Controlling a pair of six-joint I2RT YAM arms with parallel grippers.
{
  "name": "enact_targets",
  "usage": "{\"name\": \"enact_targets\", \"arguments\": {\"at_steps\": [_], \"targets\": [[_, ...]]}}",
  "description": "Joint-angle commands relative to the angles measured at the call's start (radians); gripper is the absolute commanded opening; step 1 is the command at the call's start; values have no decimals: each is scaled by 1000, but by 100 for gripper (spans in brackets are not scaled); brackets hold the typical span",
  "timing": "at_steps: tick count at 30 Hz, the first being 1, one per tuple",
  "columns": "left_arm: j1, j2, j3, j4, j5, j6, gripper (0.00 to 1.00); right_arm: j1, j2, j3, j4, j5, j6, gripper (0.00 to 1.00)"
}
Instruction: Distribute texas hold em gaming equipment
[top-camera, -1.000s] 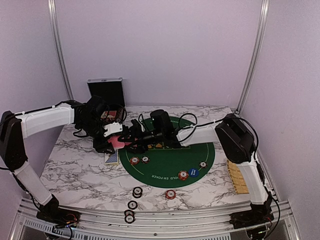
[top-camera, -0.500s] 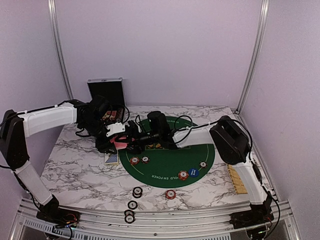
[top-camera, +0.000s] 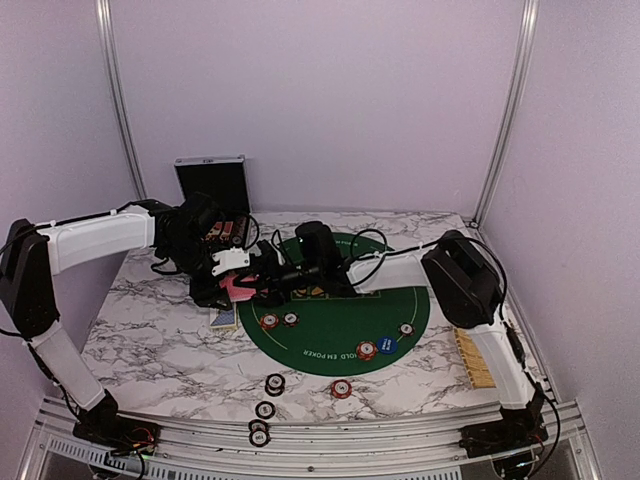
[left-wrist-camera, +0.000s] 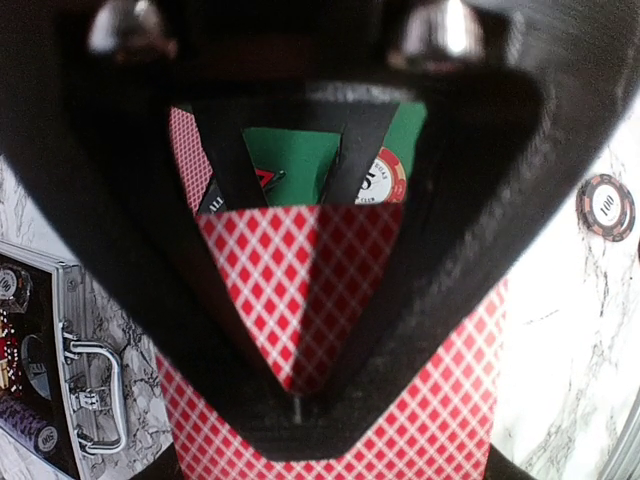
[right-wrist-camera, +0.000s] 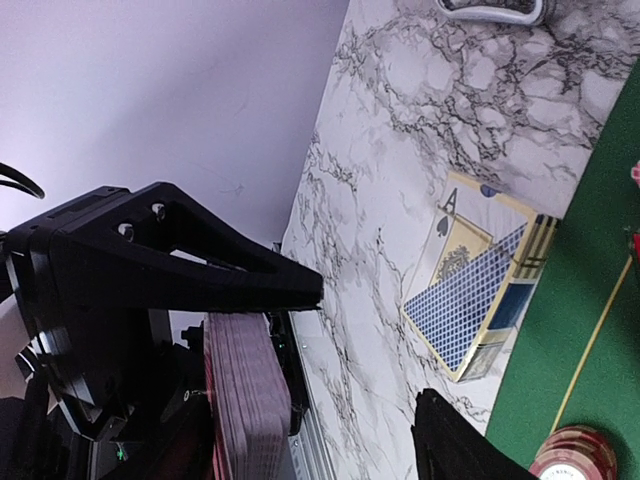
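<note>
The left gripper (top-camera: 224, 278) hangs just off the left rim of the green mat (top-camera: 340, 325). Its jaws are clamped on the side edges of the pink-red deck of cards (left-wrist-camera: 300, 270), and the pack's edge faces the other arm. From where I stand it reads as an offer: one arm holds the pack steady in the air so the other can pull a card off it. The right gripper (top-camera: 263, 283) reaches across the mat's left part to meet it, jaws apart with the deck's edge between them. Its wrist view shows the deck edge-on and both of its own fingers (right-wrist-camera: 450, 450), either side of the cards.

Several poker chips (top-camera: 367, 350) and a blue button (top-camera: 388, 345) lie toward the mat's near side, as if places there are already supplied. Stray chips (top-camera: 275, 383) sit on the marble tabletop (top-camera: 150, 350) just beyond the mat's near rim. A blue card box (right-wrist-camera: 480, 290) lies flat off the mat's left edge, below the held deck. My guess is that dealing is the step in hand, and the pinch will need to catch one card only.
</note>
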Motion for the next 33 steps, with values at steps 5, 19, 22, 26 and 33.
{"name": "enact_targets", "arguments": {"at_steps": [5,19,22,26,33], "targets": [[-3,2,21,-8,16,3,0,-21,-75,-61,-98,31,-77,61],[3,16,11,8,-5,-9,0,-34,-151,-105,-92,41,-78,32],[8,17,8,12,-3,-10,0,-40,-163,-117,-90,44,-77,26],[10,15,7,12,1,-12,0,-45,-174,-126,-88,42,-79,22],[17,12,5,15,7,-14,0,-51,-187,-133,-87,31,-78,20]]}}
